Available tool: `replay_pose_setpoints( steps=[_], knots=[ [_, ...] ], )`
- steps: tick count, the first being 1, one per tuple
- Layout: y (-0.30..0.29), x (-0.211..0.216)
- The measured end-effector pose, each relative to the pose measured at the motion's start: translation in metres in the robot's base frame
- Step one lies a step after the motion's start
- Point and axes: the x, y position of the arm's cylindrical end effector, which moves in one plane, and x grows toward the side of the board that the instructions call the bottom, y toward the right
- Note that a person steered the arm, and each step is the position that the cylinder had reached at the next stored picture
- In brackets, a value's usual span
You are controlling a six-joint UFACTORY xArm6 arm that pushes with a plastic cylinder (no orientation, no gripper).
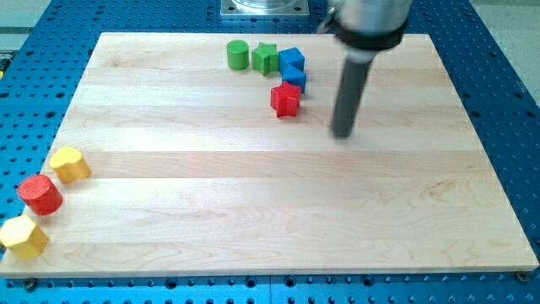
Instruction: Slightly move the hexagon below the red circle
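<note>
Far off at eight o'clock from my tip, which has no gripper to open or hold anything, the yellow hexagon sits just below the red circle at the counter's corner.

Yellow hexagon: flat on the board's bottom-left corner, partly overhanging the left edge.
Red circle: upright cylinder just above it, at the left edge.

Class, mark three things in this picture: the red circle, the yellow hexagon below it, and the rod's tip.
red circle (pixel 40 193): camera view, its flat top face.
yellow hexagon (pixel 23 236): camera view, its top face.
my tip (pixel 342 133): camera view, the rod's very end.
</note>
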Motion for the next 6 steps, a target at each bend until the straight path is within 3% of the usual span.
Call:
replay_pose_setpoints(
  steps=[1, 3, 4, 6],
  knots=[
    [-0.129, 0.087],
    [-0.303, 0.158],
    [-0.323, 0.159],
    [-0.302, 0.158]
  ],
)
